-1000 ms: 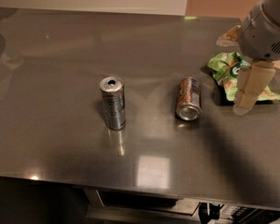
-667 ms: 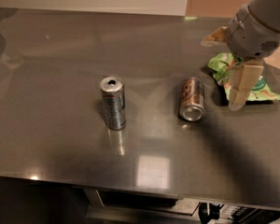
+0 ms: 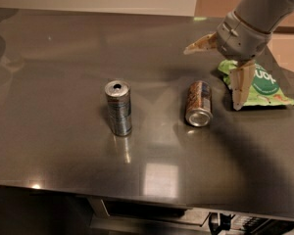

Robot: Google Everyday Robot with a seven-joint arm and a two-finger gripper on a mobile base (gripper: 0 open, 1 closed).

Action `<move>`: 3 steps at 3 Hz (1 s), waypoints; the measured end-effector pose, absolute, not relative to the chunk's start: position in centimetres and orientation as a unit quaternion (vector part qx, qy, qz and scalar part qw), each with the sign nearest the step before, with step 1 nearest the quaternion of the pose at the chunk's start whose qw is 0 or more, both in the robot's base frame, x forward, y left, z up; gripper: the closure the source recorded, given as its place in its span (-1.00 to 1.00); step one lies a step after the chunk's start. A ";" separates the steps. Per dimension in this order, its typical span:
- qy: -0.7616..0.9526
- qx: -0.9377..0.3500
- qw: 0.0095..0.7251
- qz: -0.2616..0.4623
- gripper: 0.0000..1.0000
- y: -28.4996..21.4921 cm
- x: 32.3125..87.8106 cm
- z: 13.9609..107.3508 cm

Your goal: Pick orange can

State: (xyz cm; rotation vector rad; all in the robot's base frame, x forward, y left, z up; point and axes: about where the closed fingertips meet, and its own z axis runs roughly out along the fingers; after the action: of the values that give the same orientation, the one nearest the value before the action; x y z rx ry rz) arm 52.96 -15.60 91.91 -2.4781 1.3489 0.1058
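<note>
The orange can (image 3: pixel 199 103) lies on its side on the steel counter (image 3: pixel 63 58), right of centre, its shiny silver end facing the front. My gripper (image 3: pixel 213 76) hangs above and just right of it, open, with nothing in it. One beige finger (image 3: pixel 201 44) points left and slightly down; the other finger (image 3: pixel 241 84) points down in front of a green bag. The gripper does not touch the can.
A silver-blue can (image 3: pixel 119 107) stands upright left of the orange can. A green snack bag (image 3: pixel 264 84) lies flat at the right edge, partly behind my finger. The counter's front edge runs along the bottom of the view.
My gripper has moved left and down toward the orange can, and its fingers have stayed wide open. Both cans have stayed in place.
</note>
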 end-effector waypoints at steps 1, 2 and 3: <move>0.402 -0.903 0.145 0.045 -1.00 -14.9 54.0 90.2; 0.354 -0.925 0.134 0.044 -1.00 -14.3 54.5 88.7; 0.309 -0.943 0.113 0.039 -1.00 -14.0 54.5 87.1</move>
State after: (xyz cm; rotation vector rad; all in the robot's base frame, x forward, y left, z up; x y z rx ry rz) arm 54.47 -13.97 87.10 -2.7671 0.9070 0.1145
